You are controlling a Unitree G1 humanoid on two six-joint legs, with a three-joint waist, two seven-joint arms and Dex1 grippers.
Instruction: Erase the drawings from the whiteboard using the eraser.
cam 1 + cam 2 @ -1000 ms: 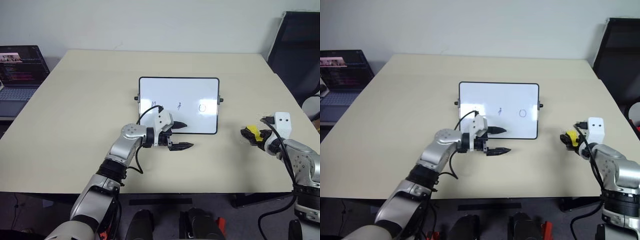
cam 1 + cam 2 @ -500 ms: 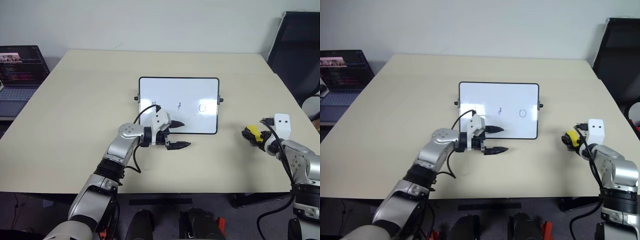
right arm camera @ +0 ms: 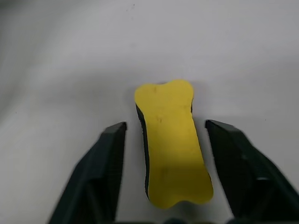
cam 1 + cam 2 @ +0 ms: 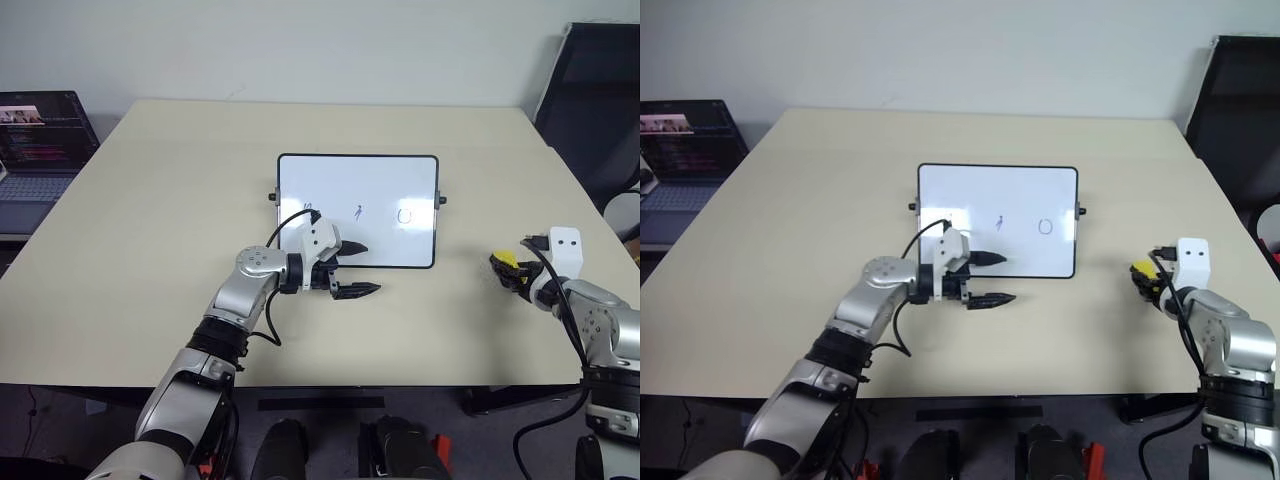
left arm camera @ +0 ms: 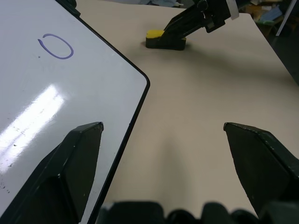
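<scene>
Two fingers (image 3: 110,172) of the right gripper (image 3: 170,177) had narrowed around the eraser (image 3: 170,142), gaps remaining, right of the whiteboard (image 4: 358,205); the left gripper (image 4: 358,270) gaped empty; drawings (image 4: 358,212) unerased.

Bare beige tabletop (image 4: 180,200) is left around the black-framed glossy whiteboard (image 4: 357,190) on every side. Its near edge is overhung by the left gripper (image 4: 358,268); a narrow gap is seen between each right finger (image 3: 105,163) and the yellow block eraser (image 3: 170,140).

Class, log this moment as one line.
right gripper: straddling yellow block eraser, not clamped | left gripper: open by white board | marks: unerased
</scene>
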